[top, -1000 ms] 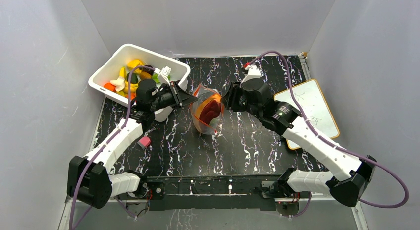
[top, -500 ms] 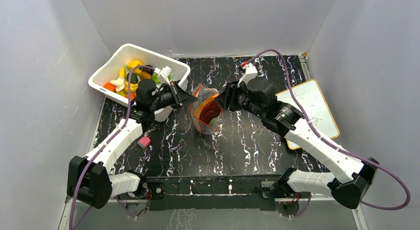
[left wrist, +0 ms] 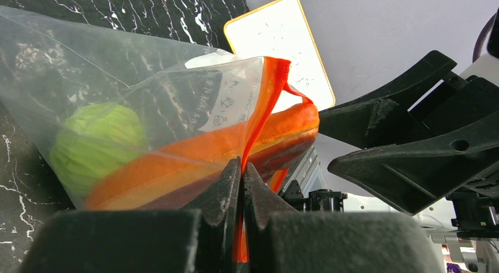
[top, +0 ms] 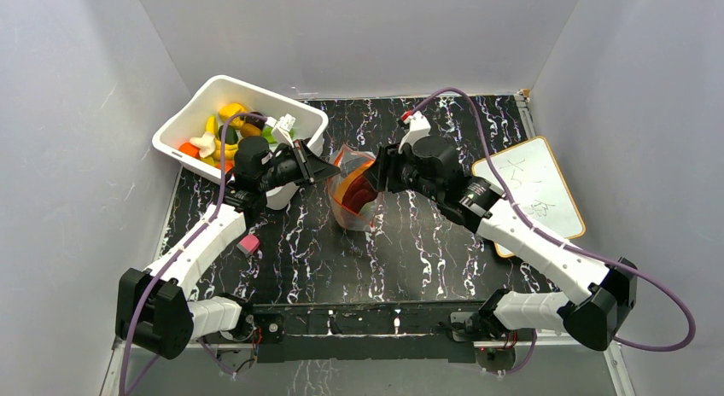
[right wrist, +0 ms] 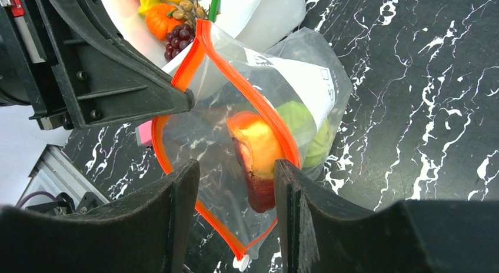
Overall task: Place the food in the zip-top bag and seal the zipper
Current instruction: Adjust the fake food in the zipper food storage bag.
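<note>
The clear zip-top bag (top: 354,197) stands mid-table with its mouth held wide. My left gripper (top: 329,168) is shut on the red-orange zipper (left wrist: 266,99) at the mouth's left edge, its fingertips (left wrist: 242,164) pinching the strip. Just above the mouth, my right gripper (top: 376,176) is open (right wrist: 235,167). An orange-yellow food slice with red skin (right wrist: 259,158) sits inside the mouth against that gripper's right finger, with a gap to the left finger. A pale-green cabbage (left wrist: 97,143) lies deeper in the bag. More food (top: 230,127) fills the bin.
A white bin (top: 183,123) of toy food stands at the back left, just behind my left gripper. A whiteboard (top: 534,187) lies at the right. A small pink block (top: 249,244) rests beside my left arm. The zipper's white slider (right wrist: 238,262) hangs at the mouth's near corner.
My right gripper has moved left over the bag mouth and its jaws have spread wider. The slice still sits about where it was inside the bag. The left gripper has kept its grip.
</note>
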Robot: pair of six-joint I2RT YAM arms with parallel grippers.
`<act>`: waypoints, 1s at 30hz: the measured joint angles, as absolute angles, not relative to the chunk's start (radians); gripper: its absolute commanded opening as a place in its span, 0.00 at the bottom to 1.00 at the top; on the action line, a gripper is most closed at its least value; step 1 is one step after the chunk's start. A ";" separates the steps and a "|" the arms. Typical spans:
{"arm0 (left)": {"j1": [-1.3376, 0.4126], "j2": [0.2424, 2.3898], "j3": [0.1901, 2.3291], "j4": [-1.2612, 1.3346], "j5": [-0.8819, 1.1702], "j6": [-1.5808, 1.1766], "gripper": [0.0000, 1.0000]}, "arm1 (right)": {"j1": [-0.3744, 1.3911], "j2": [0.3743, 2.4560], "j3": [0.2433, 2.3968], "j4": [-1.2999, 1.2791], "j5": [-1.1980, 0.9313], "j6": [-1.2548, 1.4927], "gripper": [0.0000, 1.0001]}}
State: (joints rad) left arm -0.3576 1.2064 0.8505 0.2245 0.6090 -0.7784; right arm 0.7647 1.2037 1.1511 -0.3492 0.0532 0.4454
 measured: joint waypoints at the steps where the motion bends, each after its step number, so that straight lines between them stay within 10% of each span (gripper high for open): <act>1: -0.358 1.206 0.850 0.224 0.609 -0.778 0.00 | 0.765 1.206 1.146 -0.341 0.053 0.443 0.48; 30: -0.358 1.206 0.850 0.230 0.609 -0.766 0.00 | 0.765 1.239 1.131 -0.350 0.122 0.443 0.53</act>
State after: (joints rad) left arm -0.3576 1.2064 0.8505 0.2302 0.6094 -0.7662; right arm 0.7647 1.2388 1.1305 -0.3496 0.1219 0.4427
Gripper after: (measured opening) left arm 0.010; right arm 0.506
